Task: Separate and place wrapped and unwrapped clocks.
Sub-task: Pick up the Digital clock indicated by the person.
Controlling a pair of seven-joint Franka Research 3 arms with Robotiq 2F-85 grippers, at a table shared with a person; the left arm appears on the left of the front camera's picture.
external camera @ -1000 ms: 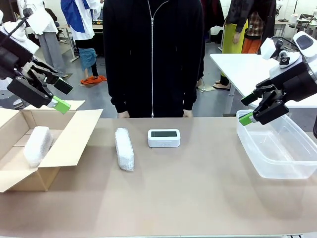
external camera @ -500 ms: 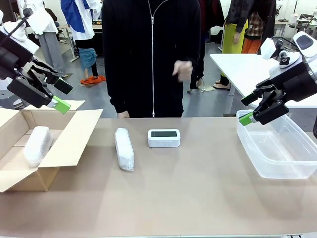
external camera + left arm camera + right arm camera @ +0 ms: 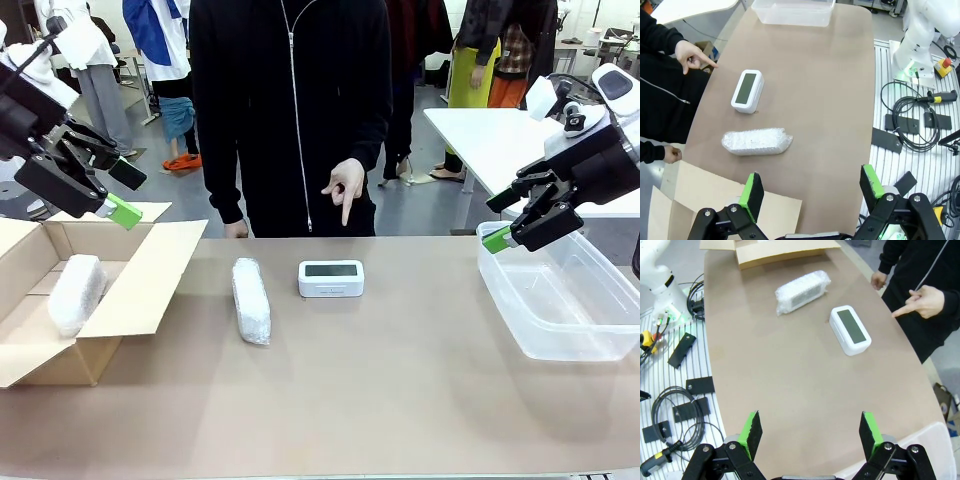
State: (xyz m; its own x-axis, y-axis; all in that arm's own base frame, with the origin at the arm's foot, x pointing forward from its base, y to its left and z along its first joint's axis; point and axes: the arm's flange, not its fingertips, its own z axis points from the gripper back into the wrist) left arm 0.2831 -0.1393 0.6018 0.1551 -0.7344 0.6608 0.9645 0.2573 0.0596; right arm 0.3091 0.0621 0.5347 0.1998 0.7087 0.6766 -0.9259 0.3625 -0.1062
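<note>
A bare white digital clock (image 3: pixel 331 278) with a grey display lies mid-table, also seen as the clock (image 3: pixel 747 91) and the clock (image 3: pixel 850 330). Left of it lies a bubble-wrapped bundle (image 3: pixel 251 300), also the bundle (image 3: pixel 757 142) and the bundle (image 3: pixel 803 291). A second wrapped bundle (image 3: pixel 76 292) rests inside the cardboard box (image 3: pixel 140 290). The person's hand (image 3: pixel 345 185) points a finger down toward the bare clock. My left gripper (image 3: pixel 112 192) hangs open above the box. My right gripper (image 3: pixel 497 220) hangs open over the clear plastic bin (image 3: pixel 600 340), empty.
The cardboard box stands at the table's left end with its flaps spread. The clear bin sits at the right edge. The person stands at the far side. Cables and black plates lie on the slatted base (image 3: pixel 910 125) behind the table's near edge.
The person stepped a little to the left and lowered a hand from chest height, now pointing a finger down over the bare clock. Both arms and the clocks have stayed still.
</note>
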